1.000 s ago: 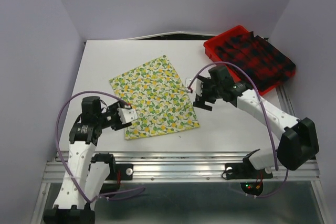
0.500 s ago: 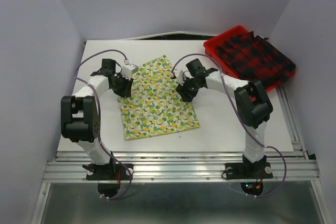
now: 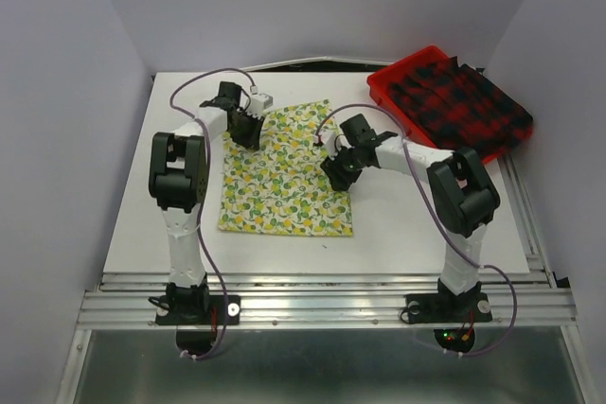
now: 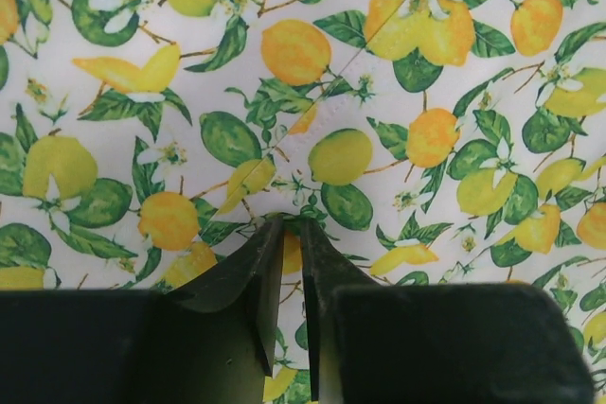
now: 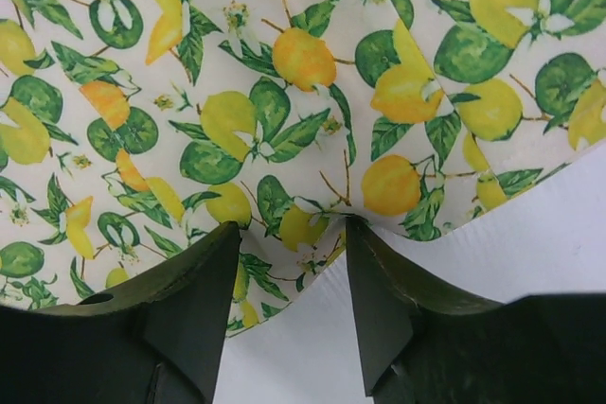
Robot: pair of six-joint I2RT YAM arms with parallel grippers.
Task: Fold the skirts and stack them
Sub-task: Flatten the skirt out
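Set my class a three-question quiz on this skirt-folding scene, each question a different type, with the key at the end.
1. True or false: the plaid skirt lies on the red tray.
2. The left tool pinches: A) lemon skirt, B) plaid skirt, C) nothing.
3. Fill in: seen from above, the right tool sits at the lemon skirt's ____ edge.
Key: 1 true; 2 C; 3 right.

The lemon skirt lies flat on the table, left of the tray; the plaid skirt lies in that tray.
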